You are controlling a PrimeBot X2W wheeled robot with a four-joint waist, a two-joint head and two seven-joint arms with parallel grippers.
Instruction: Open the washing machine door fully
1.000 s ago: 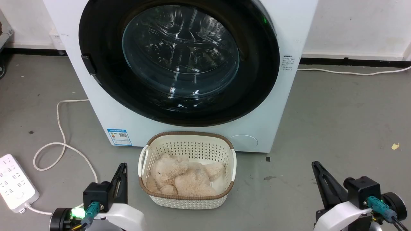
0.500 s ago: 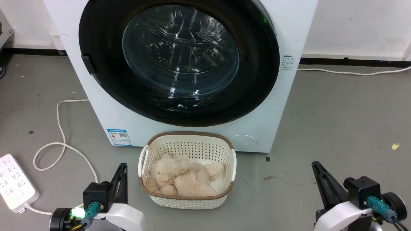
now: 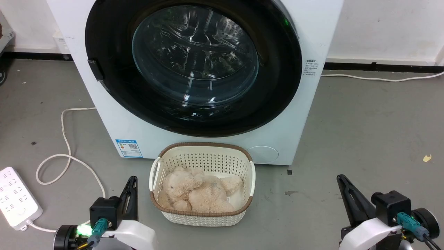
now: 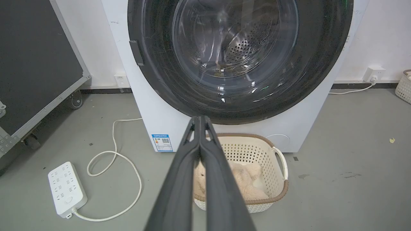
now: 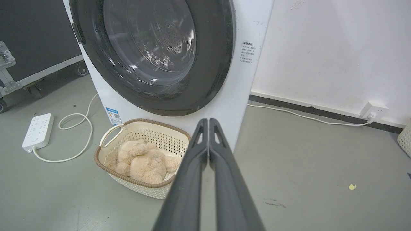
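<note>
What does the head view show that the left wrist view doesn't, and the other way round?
Of these two, the head view has the right gripper, shut, at lower right, and a small text label on the front of the washing machine. The left wrist view has a black wheeled case and a wall socket. Both share the closed washing machine door, the basket holding a plush toy, the power strip and the shut left gripper.

Washing machine door (image 3: 274, 80) top off-frame.
</note>
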